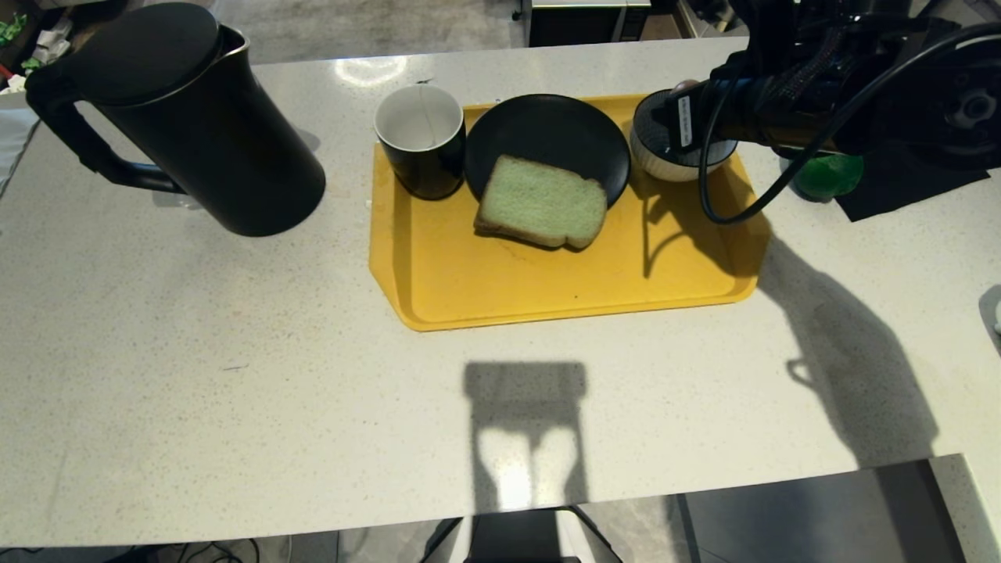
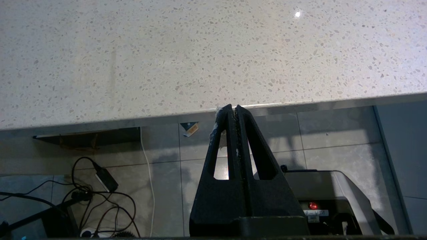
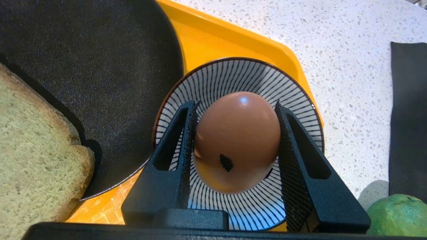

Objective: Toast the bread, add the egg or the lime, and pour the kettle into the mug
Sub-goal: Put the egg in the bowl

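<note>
We find almost no writing to read: only a small white label on the right arm near the wrist, and another on a dark box on the floor, both too small to make out.

Our right gripper [image 3: 235,133] pinches the egg [image 3: 237,143] between its two ribbed black fingers [image 3: 186,140], above the striped bowl [image 3: 247,76]. The egg is smooth, brownish and glossy, with a dark spot on the end facing the wrist camera. The bowl is round, with thin dark lines fanning over white, and stands at the tray's far right corner.

The tray [image 1: 547,289] is yellow plastic with a raised lip and rounded corners. On it, the matte black plate [image 1: 547,129] carries the bread [image 1: 541,202], a thick, porous, pale green slice with a tan crust that overhangs the plate's near rim. The mug [image 1: 422,141], glossy black outside and white inside, stands just left of the plate, a thin string down its inner wall.

The kettle [image 1: 180,109], matte black with a loop handle, stands on the speckled stone counter [image 1: 235,391], well left of the tray. The lime [image 1: 829,176] lies right of the tray beside a dark cloth [image 1: 899,188].

The near half of the counter lies bare up to its edge. Our left gripper [image 2: 235,110] hangs above and beyond that edge, fingers pressed together, holding nothing.
</note>
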Tool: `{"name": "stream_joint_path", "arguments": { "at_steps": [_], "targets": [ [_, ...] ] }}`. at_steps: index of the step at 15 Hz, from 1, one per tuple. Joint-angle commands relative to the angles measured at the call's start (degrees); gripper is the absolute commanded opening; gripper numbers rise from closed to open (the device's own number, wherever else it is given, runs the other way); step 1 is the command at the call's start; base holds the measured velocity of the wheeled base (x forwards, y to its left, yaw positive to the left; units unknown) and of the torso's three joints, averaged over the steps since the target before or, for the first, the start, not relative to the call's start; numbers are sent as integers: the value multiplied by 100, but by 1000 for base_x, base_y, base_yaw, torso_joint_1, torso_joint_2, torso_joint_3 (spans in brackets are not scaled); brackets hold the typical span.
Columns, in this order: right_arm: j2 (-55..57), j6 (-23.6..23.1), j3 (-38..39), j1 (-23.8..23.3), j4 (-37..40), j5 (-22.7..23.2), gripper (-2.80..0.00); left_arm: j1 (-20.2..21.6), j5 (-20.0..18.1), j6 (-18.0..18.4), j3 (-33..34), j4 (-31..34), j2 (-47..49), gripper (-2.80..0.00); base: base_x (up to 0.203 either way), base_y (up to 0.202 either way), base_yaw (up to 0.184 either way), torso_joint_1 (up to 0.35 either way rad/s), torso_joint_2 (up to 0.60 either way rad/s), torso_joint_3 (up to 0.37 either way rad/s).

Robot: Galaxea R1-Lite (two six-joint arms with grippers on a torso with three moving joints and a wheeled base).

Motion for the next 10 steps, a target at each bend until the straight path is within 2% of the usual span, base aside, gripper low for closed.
{"name": "stream_joint_path", "arguments": {
  "at_steps": [1, 10],
  "targets": [
    [22, -48, 13, 2, 5, -11, -280, 1, 4, -5, 88, -3, -4, -280, 0, 0, 0, 0, 0, 0],
    [140, -234, 18, 10, 5, -16, -280, 1, 4, -5, 88, -3, -4, -280, 0, 0, 0, 0, 0, 0]
  ]
}}
